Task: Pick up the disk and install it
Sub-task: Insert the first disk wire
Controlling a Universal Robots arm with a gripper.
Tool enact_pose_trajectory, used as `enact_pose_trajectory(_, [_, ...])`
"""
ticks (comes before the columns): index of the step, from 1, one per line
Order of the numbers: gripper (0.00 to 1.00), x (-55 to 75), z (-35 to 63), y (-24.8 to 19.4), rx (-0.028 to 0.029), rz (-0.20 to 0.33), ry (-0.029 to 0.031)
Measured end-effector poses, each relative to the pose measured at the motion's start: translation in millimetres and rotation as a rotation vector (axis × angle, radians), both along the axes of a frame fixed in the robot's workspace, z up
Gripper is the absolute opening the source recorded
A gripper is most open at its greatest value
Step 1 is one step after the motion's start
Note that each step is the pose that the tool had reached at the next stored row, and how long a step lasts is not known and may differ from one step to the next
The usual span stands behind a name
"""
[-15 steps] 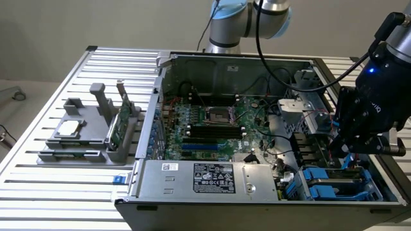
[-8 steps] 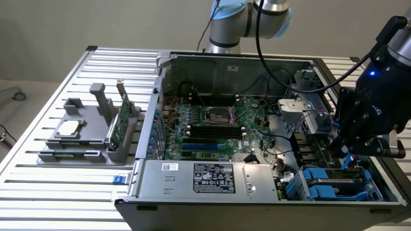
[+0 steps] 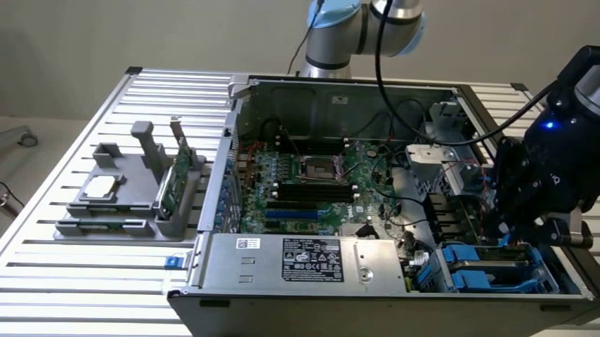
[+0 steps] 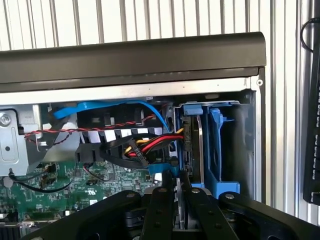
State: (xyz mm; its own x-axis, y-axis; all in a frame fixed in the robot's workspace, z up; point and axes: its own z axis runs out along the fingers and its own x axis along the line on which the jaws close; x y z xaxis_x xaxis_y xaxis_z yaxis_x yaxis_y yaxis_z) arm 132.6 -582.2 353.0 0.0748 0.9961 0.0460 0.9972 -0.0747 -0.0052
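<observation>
**Pincer down in the drive bay, closed on the blue cable's end**

Gripper (image 3: pixel 511 235) low over the near corner of the open computer case (image 3: pixel 347 88), at the exterior view's right, directly above the blue drive cage (image 3: pixel 487 270). Fingers drawn close together, the blue cable's end caught between them; judged to be a grip on the cable, not a loose hover.

Disk standing on edge inside the cage, long axis running straight away from the pincer and down into the slot, blue rails flanking it on both sides. Slight sideways offset: disk a little to the right of the fingertips in the wrist view. How far down the slot, hard to tell.

Just beside the disk, on the motherboard side: a bundle of red, yellow and black power leads (image 4: pixel 145 147), with a blue data cable (image 4: pixel 115 106) looping over it. Closest obstruction of all, near enough to snag a finger or the connector end of the disk. On the other side, the case's outer wall close against the cage.

Well apart at the exterior view's left, on the slatted table (image 3: pixel 56 281): a grey holder (image 3: pixel 112 217) bearing a green circuit card (image 3: pixel 173 182) and a small silver chip (image 3: pixel 101 186), both clear of the work. Silver power supply (image 3: pixel 310 260) along the near wall, motherboard (image 3: pixel 310 189) at the centre, neither in the way
</observation>
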Motion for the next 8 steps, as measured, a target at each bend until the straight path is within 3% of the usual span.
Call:
enact_pose_trajectory(4, [0.16,0.2,-3.4,-7.3,0.0237,0.0,0.0])
enact_pose_trajectory(8, [0.16,0.2,-6.1,-11.2,0.0389,0.0,0.0])
